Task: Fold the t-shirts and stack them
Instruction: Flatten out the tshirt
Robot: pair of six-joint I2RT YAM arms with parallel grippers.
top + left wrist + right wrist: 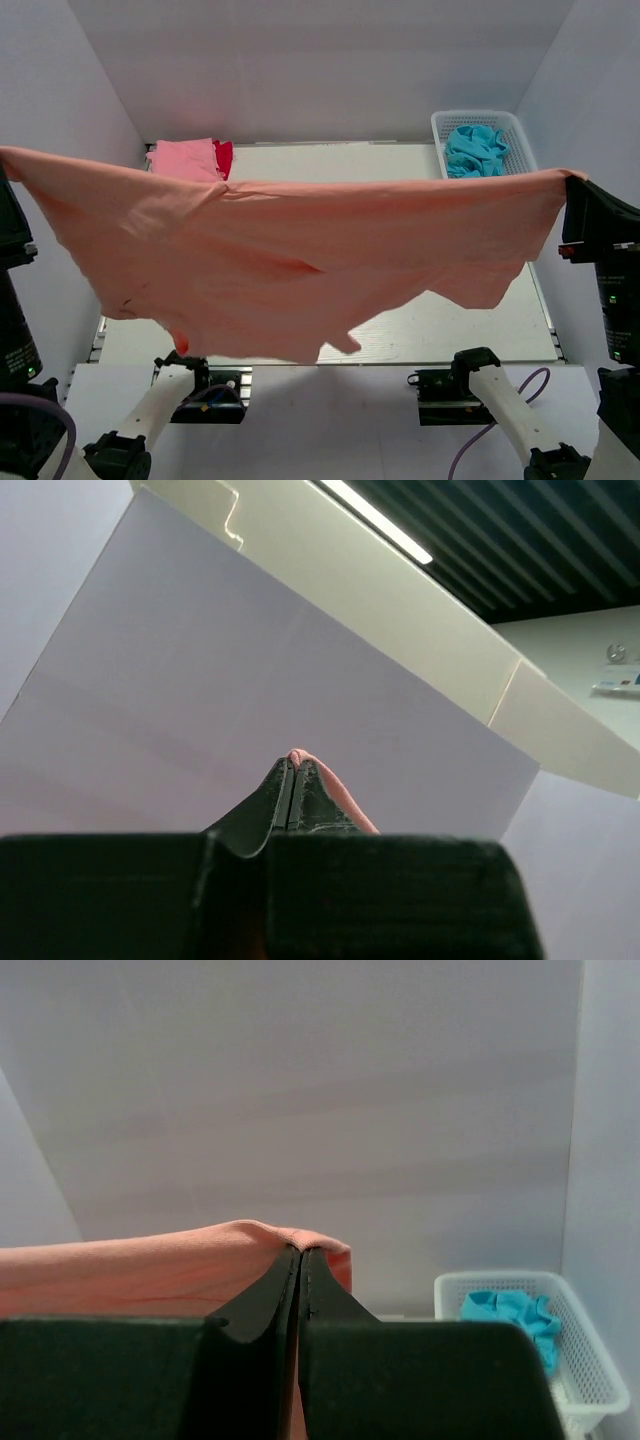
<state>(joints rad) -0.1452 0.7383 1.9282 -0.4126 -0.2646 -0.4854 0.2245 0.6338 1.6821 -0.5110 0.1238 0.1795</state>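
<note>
The large salmon-orange soft cloth t-shirt point(300, 260) hangs in the air above the white tabletop point(450, 325), spread wide like a curtain, with its long axis running straight across from one arm to the other. The left pincer point(295, 777) is clamped shut on one top corner; a small fold of salmon cloth shows pinched between its black fingers. The right pincer point(300, 1257) is likewise closed on the opposite top corner, and the cloth runs away from it to the left. The top edge between them is pulled nearly taut and level, while the lower edge droops unevenly toward the near side and dips lowest left of centre. Both arms bear the cloth equally, so neither is nearer to it. Laying it flat would seem to call for both pincers to come down together, keeping that edge stretched. The folded light pink shirt point(185, 158), with a red shirt point(224, 157) under it, sits at the far left corner, on the left arm's side. A crumpled turquoise-blue shirt point(475, 148) lies inside the white plastic lattice basket point(522, 128) at the far right.
</note>
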